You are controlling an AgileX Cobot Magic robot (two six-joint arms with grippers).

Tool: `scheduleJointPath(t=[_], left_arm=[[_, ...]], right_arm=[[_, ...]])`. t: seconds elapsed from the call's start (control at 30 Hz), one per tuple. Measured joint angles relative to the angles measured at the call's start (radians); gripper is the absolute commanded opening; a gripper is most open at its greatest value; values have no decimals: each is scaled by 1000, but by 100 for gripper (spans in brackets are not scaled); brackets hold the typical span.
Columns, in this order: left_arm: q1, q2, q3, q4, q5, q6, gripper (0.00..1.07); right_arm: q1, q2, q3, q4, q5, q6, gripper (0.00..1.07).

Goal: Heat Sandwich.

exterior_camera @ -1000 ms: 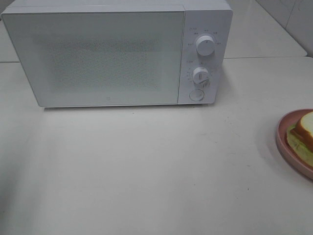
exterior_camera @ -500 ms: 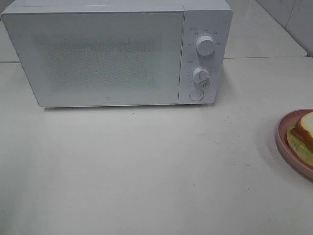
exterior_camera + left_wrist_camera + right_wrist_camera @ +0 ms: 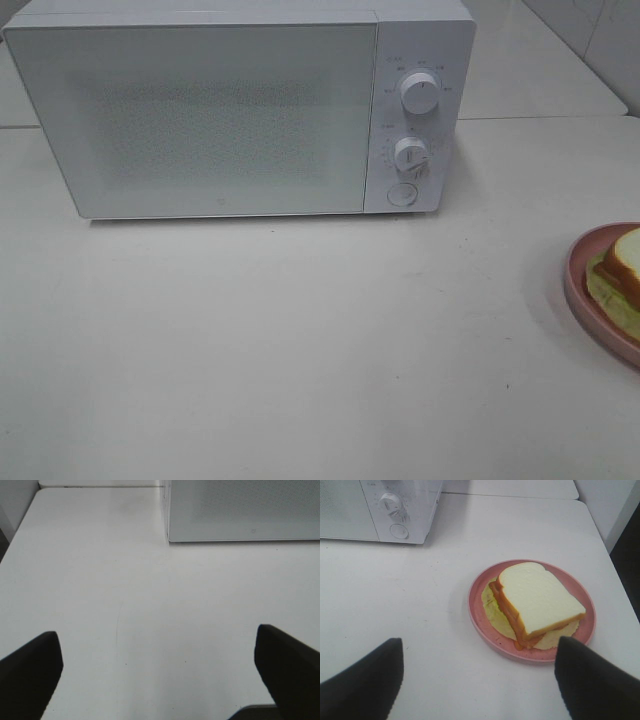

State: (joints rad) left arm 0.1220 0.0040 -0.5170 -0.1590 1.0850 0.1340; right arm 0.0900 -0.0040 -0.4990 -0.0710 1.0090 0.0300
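On the pink plate (image 3: pixel 481 610) the sandwich (image 3: pixel 537 602), both claws released, microwave (image 3: pixel 200 110) markings unreadable.

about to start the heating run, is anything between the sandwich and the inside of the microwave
Yes: the microwave door is shut, so the sandwich on the pink plate cannot go in yet. The bare table between them holds nothing visible. Both grippers, left and right, are open and empty.
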Motion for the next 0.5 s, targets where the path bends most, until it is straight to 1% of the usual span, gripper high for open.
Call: scheduleJointPath(t=[0.37, 0.4, 0.47, 0.5], left_arm=[[0, -7, 0, 12, 1, -2, 98], [0, -7, 0, 15, 1, -6, 98], [0, -7, 0, 48, 1, -45, 98], [0, -7, 0, 48, 1, -45, 98]], right_arm=[[0, 0, 0, 0, 0, 1, 75], [0, 0, 0, 0, 0, 1, 75], [0, 0, 0, 0, 0, 1, 75], [0, 0, 0, 0, 0, 1, 75]])
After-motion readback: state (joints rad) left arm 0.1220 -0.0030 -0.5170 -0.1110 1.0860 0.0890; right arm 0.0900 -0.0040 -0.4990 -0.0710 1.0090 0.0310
